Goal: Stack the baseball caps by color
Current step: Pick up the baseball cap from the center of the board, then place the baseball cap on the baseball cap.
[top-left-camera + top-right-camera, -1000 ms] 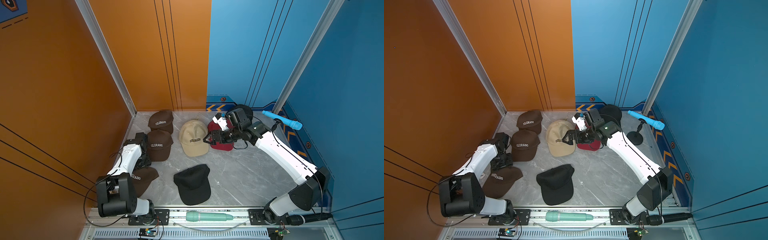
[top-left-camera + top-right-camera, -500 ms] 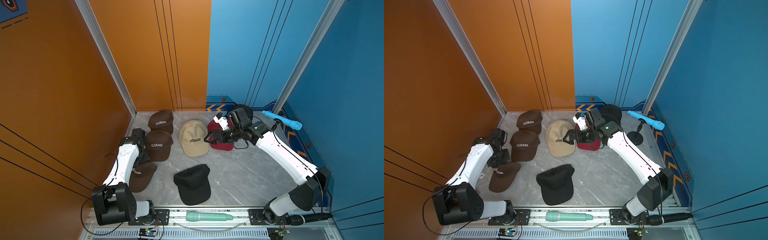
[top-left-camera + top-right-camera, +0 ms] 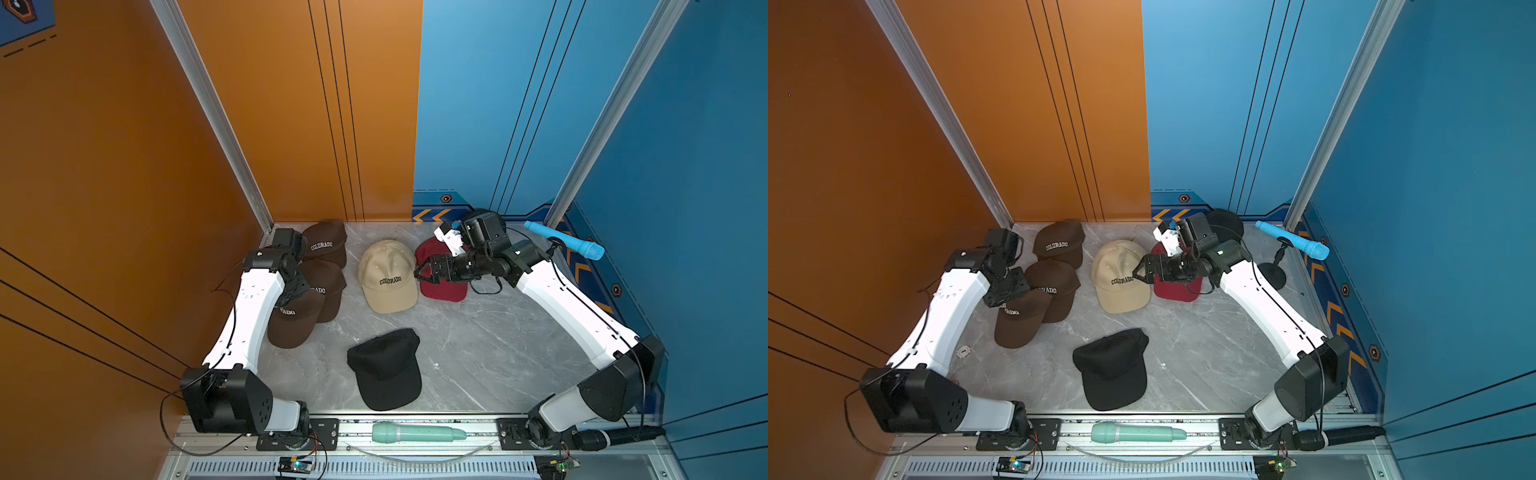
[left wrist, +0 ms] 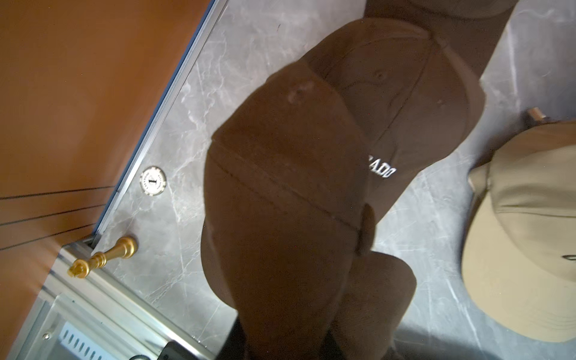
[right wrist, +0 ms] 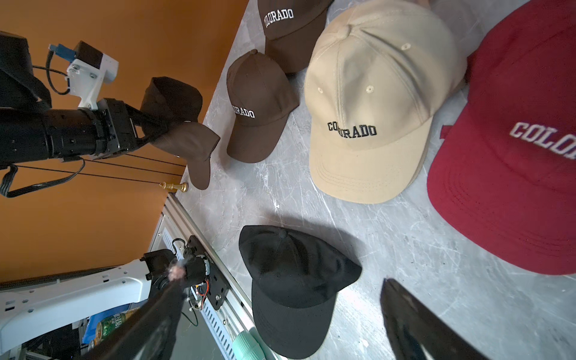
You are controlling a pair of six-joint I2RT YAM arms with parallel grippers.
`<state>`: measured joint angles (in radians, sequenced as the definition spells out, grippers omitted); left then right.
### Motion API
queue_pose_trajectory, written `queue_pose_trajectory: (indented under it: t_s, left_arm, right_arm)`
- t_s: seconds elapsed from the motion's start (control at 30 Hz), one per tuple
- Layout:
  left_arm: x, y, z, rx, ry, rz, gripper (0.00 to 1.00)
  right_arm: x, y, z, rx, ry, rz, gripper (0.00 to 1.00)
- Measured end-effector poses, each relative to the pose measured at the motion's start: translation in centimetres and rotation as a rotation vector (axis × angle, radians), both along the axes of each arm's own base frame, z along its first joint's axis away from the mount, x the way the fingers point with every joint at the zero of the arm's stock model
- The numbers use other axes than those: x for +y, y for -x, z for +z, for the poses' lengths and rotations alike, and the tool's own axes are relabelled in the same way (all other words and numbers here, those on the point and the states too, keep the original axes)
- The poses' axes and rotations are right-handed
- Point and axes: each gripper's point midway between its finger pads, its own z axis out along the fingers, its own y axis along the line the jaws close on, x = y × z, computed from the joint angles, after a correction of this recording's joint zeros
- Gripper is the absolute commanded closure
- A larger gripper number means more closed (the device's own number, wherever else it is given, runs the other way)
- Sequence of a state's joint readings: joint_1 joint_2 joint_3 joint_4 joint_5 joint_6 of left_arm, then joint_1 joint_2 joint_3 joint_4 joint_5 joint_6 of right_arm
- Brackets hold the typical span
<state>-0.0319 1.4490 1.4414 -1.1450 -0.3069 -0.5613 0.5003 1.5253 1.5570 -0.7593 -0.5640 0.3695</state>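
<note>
Gripping a brown cap (image 3: 1017, 328), the left end effector (image 3: 1011, 293) holds it partly over a second brown cap (image 3: 1059, 278) at nine o'clock on the bench (image 3: 1204, 353). The right end effector (image 3: 1139, 274), jaws wide, hovers between the beige cap (image 3: 1121, 286) and red cap (image 3: 1177, 293) near twelve. A black cap (image 3: 1113, 370) lies at six.

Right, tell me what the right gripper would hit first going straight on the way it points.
Most likely the beige COLORADO cap, lying just ahead of and below the open right gripper. Height is hard to judge; it might skim past its brim onto bare tabletop.
</note>
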Motion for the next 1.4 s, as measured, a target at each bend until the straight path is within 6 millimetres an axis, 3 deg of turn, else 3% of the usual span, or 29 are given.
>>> queue_pose_trajectory:
  t_s: [0.23,0.47,0.8,1.0,1.2,1.3,1.37,1.4]
  left_arm:
    - [-0.9,-4.4,0.4,-0.019,-0.029,0.022,0.79]
    - [-1.3,-8.1,1.5,-0.076,-0.052,0.067,0.78]
    - [-2.8,-12.1,-0.4,-0.084,-0.065,0.117,0.76]
    - [-3.0,-13.4,-1.1,-0.093,-0.063,0.153,0.66]
    - [-3.0,-13.6,-2.0,-0.081,-0.060,0.175,0.53]
    - [-3.0,-13.5,-2.3,-0.075,-0.059,0.184,0.51]
    - [-2.9,-13.4,-2.6,-0.070,-0.059,0.189,0.39]
    - [-2.9,-13.3,-2.7,-0.067,-0.058,0.194,0.38]
  right_arm:
    - [-2.1,-0.5,2.0,-0.049,-0.026,-0.045,0.00]
    - [-3.4,-1.2,2.0,-0.048,-0.019,-0.079,0.00]
    - [-5.3,-2.0,2.4,-0.065,-0.018,-0.124,0.00]
    - [-6.4,-2.5,2.8,-0.079,-0.018,-0.150,0.00]
    - [-7.8,-3.4,2.8,-0.084,-0.015,-0.187,0.00]
    - [-8.3,-3.6,2.8,-0.083,-0.017,-0.199,0.00]
    - [-8.5,-3.7,2.8,-0.082,-0.019,-0.202,0.00]
    - [-8.5,-3.7,2.8,-0.081,-0.020,-0.204,0.00]
